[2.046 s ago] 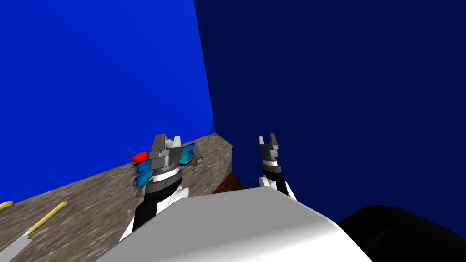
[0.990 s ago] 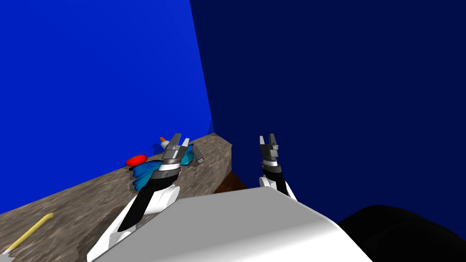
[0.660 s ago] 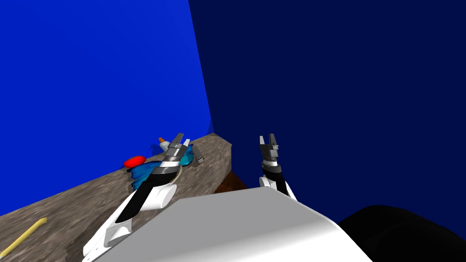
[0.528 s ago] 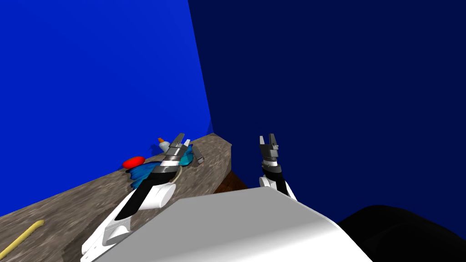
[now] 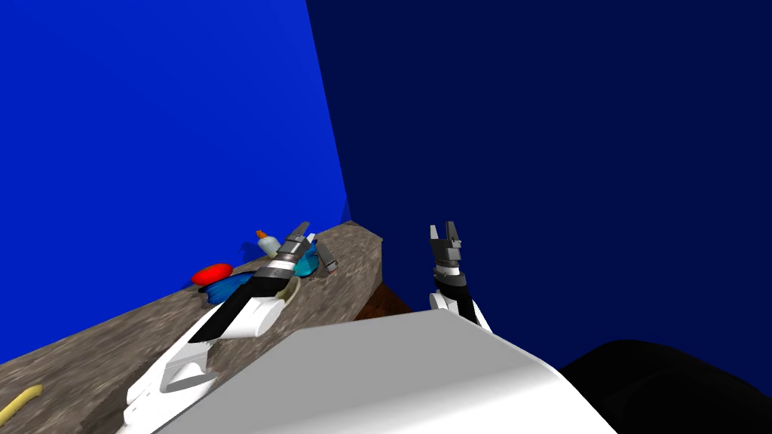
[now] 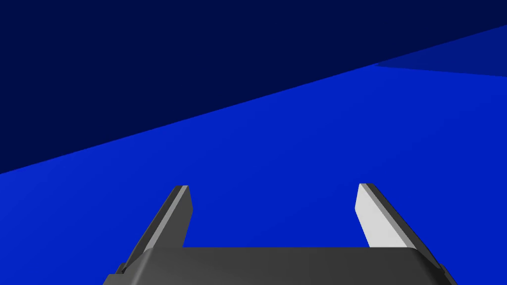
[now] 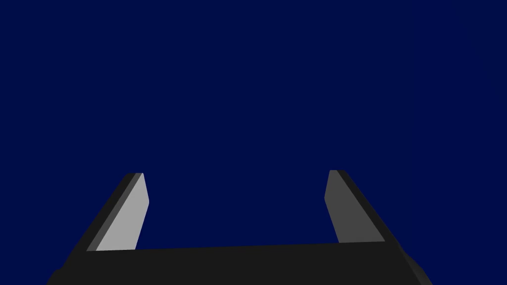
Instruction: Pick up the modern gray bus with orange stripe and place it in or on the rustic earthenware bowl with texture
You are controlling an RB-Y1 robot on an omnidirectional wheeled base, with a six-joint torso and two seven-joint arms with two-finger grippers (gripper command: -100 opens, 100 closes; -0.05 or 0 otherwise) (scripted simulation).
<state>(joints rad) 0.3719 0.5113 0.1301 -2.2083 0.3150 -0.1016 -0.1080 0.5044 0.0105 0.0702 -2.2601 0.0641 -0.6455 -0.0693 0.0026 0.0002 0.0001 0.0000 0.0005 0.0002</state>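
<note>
Bright blue wall (image 5: pixel 151 113) ahead of the left hand, dark blue wall (image 5: pixel 565 151) ahead of the right one. Mottled brown-grey counter (image 5: pixel 113 331) under the left arm, which reaches out over it.

Left gripper (image 5: pixel 303 232) hovers above the counter near its far corner. Fingers (image 6: pixel 371 217) are spread wide with nothing between them. Right gripper (image 5: pixel 442 228) is off the counter's end, pointing up. Its fingers (image 7: pixel 124 213) are also apart and empty.

Blue-teal object (image 5: pixel 226 286) lies under and behind the left hand, partly hidden by the forearm. Red rounded object (image 5: pixel 211 273) is behind the hand, on its outer side. Pale beige curved edge (image 5: pixel 285 288) peeks out beside the forearm, can't tell what it is.

White bottle with orange cap (image 5: pixel 265 244) stands just outside the left fingers. Small grey boxy piece (image 5: pixel 326 256), presumably the bus, lies on the counter just inside of the left hand, not gripped. Stripe too small to see. Yellow strip (image 5: pixel 19 401) is far back along the counter.
</note>
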